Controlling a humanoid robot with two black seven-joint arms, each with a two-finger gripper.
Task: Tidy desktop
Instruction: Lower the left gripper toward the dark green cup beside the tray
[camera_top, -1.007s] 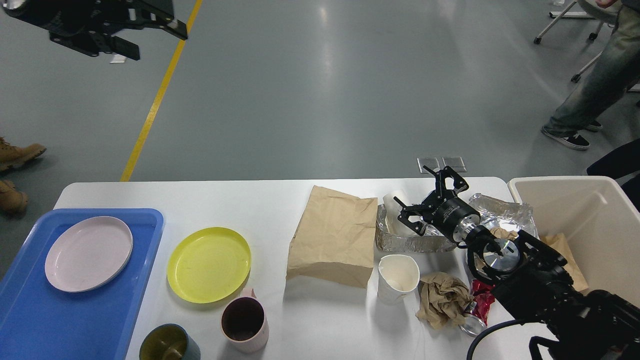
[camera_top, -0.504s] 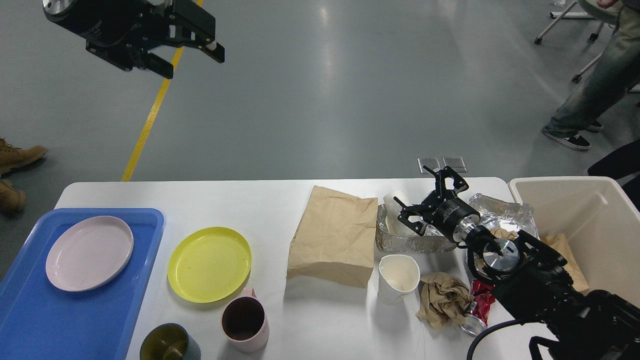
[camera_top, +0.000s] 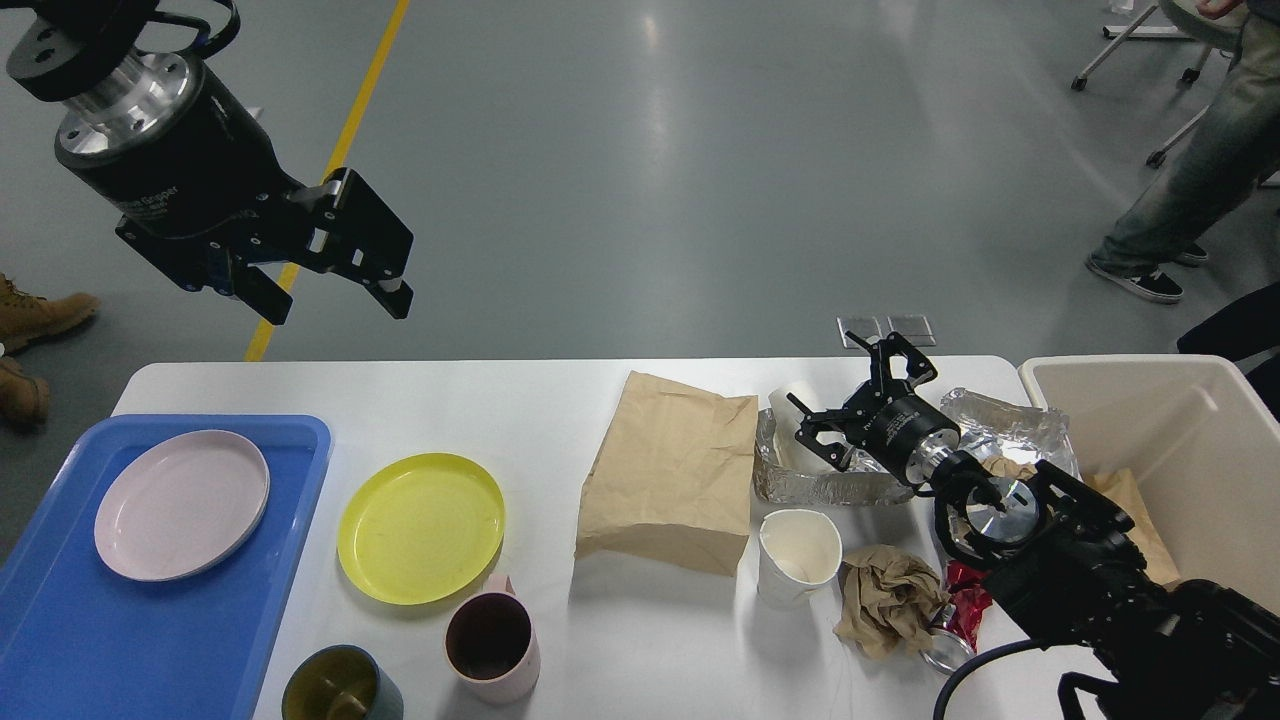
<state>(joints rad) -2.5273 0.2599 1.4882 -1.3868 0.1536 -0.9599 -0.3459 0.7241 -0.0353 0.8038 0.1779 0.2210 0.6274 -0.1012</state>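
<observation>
White lettering is seen on the left gripper (camera_top: 335, 300) body, too small to be read. This gripper is held with fingers apart above the floor beyond the desk (camera_top: 560, 400). The right gripper (camera_top: 850, 400) is spread open over the foil tray (camera_top: 830, 485). On the desk, a bag (camera_top: 670, 470), yellow plate (camera_top: 420, 527), cups (camera_top: 797, 555) and crumpled paper (camera_top: 885, 600) are noted between blue tray (camera_top: 60, 640) and bin (camera_top: 1190, 440).

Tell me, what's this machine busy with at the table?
It's tidying the desktop. Its right gripper hangs open over a foil tray among paper rubbish, holding nothing. Its left gripper is open above the table's far edge, also empty. One pink plate already sits in the blue tray; a yellow plate waits outside.
</observation>
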